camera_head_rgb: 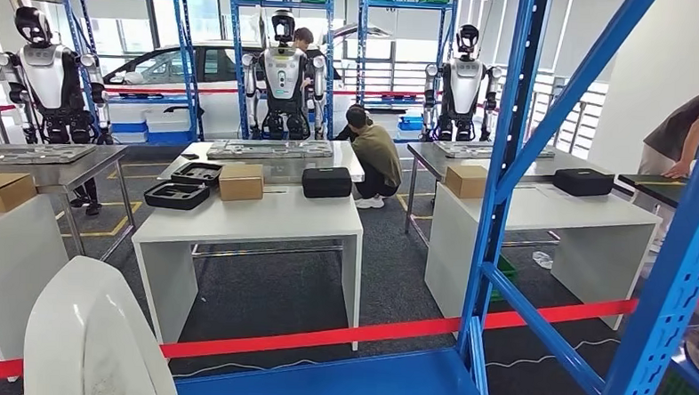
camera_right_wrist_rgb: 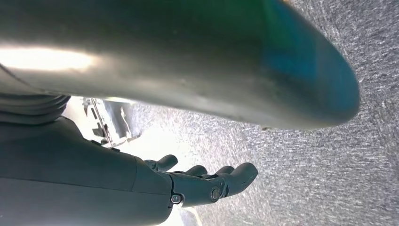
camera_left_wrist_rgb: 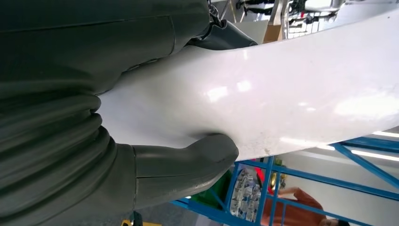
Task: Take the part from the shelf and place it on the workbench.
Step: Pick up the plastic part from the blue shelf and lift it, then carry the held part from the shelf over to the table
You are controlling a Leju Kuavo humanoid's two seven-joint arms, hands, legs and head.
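While left hand grips part, shelf post stands near

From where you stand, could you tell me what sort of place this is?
Most likely a robot test workshop or factory training floor: other humanoid robots stand at workbenches, blue steel shelving rises around them, and red barrier tape marks off the bays.

The left hand grips the white part: its thick grey thumb presses against the part's edge on one side, and its darker fingers wrap over the opposite side. The right hand is empty over the floor, away from the part, its fingers stretched out side by side and only slightly curled, apart from the thumb above them.
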